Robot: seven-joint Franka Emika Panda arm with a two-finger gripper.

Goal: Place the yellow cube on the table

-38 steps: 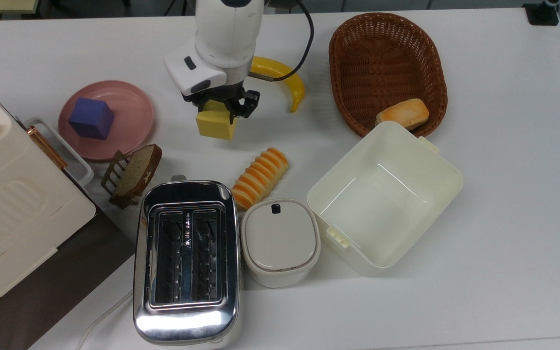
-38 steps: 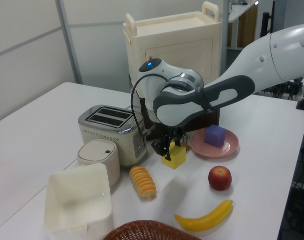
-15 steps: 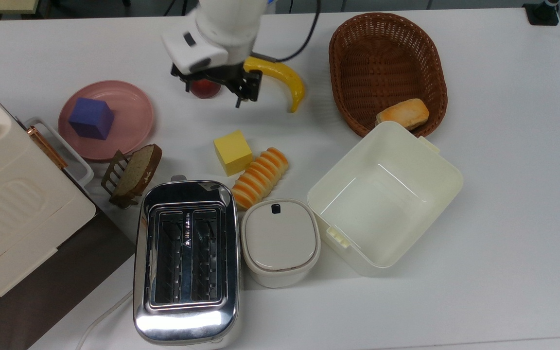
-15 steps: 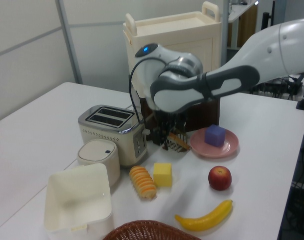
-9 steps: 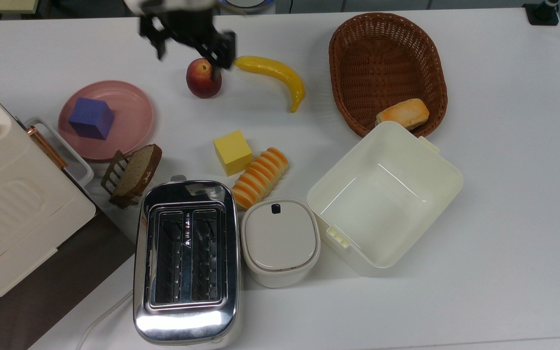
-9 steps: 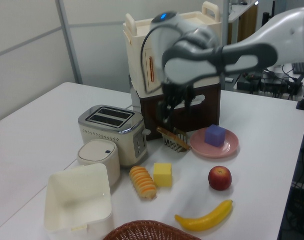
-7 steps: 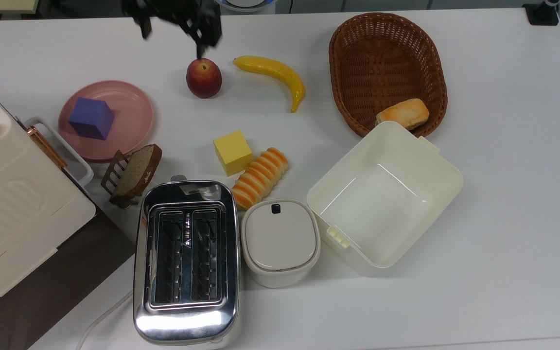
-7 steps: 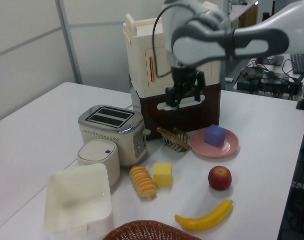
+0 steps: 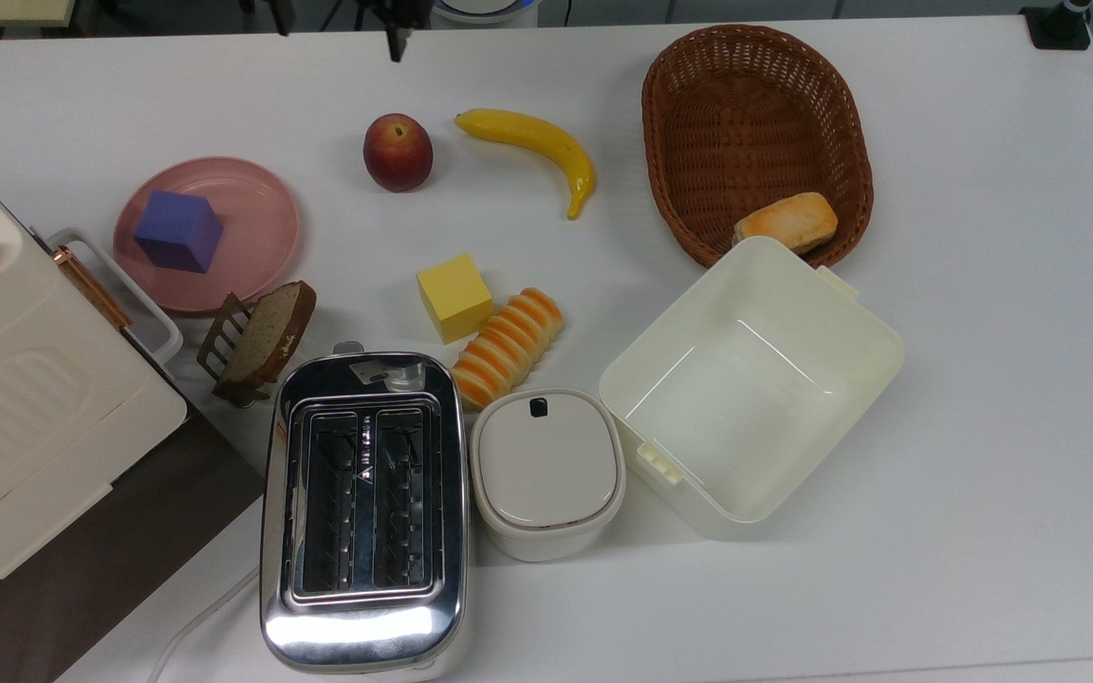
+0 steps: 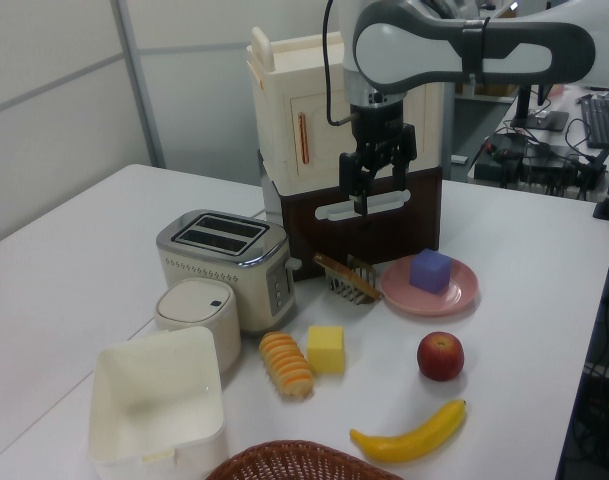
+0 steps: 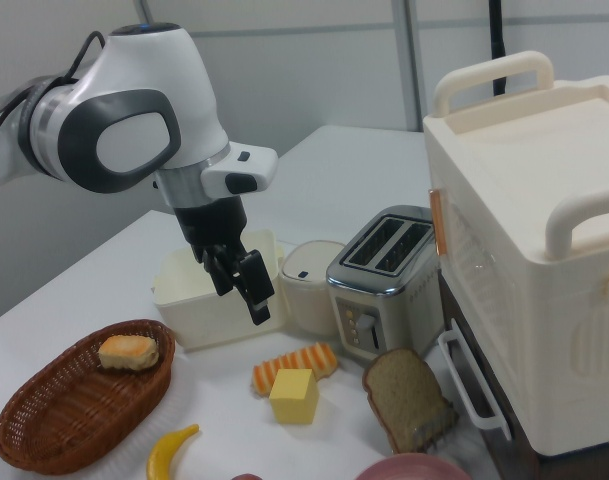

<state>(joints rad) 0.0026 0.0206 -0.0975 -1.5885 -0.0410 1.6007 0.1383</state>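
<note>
The yellow cube (image 9: 453, 297) rests flat on the white table (image 9: 983, 285), free of the arm. It lies just beside a ridged orange bread roll (image 9: 509, 346) and beyond the toaster (image 9: 363, 507). The left view shows the cube (image 10: 326, 349) in front of the toaster, and the right view shows the cube (image 11: 293, 395) below the roll. My gripper (image 10: 376, 182) hangs open and empty, raised well above the table and away from the cube. In the right view the gripper (image 11: 241, 288) is in front of the cream box. Two dark fingertips poke in at the top view's upper edge.
A pink plate (image 9: 257, 204) holds a purple cube (image 9: 178, 230). An apple (image 9: 398, 152) and a banana (image 9: 537, 142) lie further back. A wicker basket (image 9: 755, 104), an open cream box (image 9: 750, 379), a lidded pot (image 9: 546, 470), a bread slice in a rack (image 9: 262, 337) and a tall cream cabinet (image 9: 25, 408) crowd the table.
The gripper let go of the yellow cube, which now sits on the table by the roll. The arm has since risen and drawn back toward the top view's upper edge.
</note>
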